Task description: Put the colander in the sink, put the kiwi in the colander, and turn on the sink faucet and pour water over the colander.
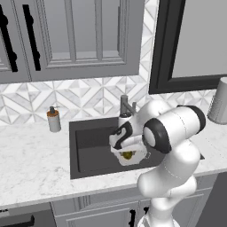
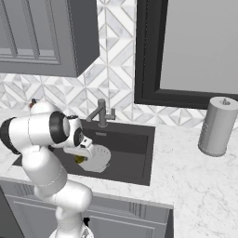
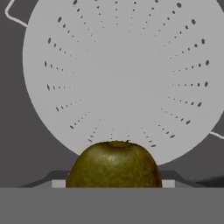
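Observation:
The white perforated colander (image 3: 122,74) sits in the dark sink (image 1: 88,146), directly under my hand. The olive-brown kiwi (image 3: 114,168) is pinched between my two fingertips, and my gripper (image 3: 114,183) is shut on it just above the colander's bowl. From the base, the colander (image 1: 135,157) (image 2: 98,160) lies near the basin's front, with the kiwi (image 1: 127,154) (image 2: 80,159) at its rim under my gripper (image 1: 125,150). The sink faucet (image 1: 125,106) (image 2: 101,114) stands at the back edge of the sink (image 2: 132,148), with no water visible.
A white soap bottle (image 1: 53,119) stands on the marble counter left of the sink. A grey paper towel roll stands on the counter to the right. Grey wall cabinets hang above, and a dark-framed window is behind the faucet's right.

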